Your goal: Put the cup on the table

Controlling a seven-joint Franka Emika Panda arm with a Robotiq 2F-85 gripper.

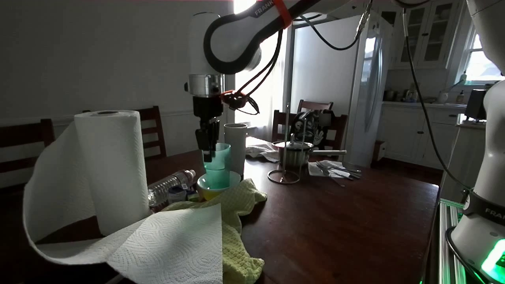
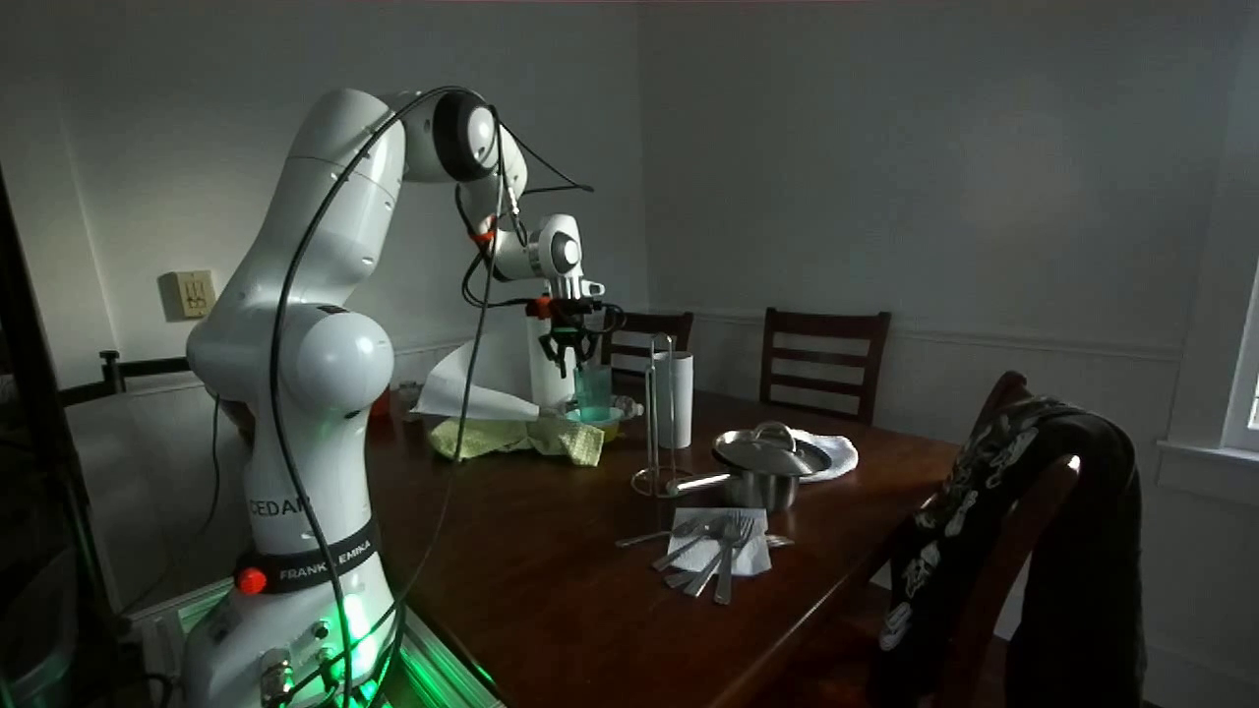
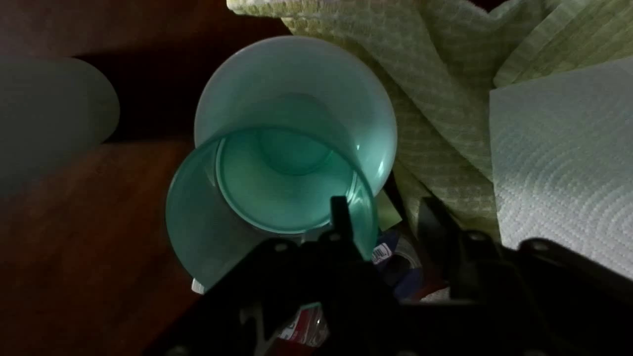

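The mint-green translucent cup [image 1: 221,173] stands upright in a small bowl [image 1: 235,180] on the dark brown table [image 1: 339,221]. The cup also shows in an exterior view [image 2: 593,393] and, from above, in the wrist view [image 3: 287,198], with the bowl [image 3: 292,64] under it. My gripper [image 3: 384,210] points down at the cup's rim with its fingers apart. In the wrist view one finger is inside the rim and the other is outside, with a gap between it and the cup wall. The gripper also shows in an exterior view [image 2: 566,359].
A tall white container [image 1: 238,146] stands close beside the cup. A paper towel roll [image 1: 114,169], plastic bottle [image 1: 169,187], tape roll [image 3: 400,264] and yellow-green cloth [image 1: 240,205] surround the bowl. A metal stand [image 1: 283,180], lidded pot [image 2: 772,472] and cutlery [image 2: 726,560] are further off.
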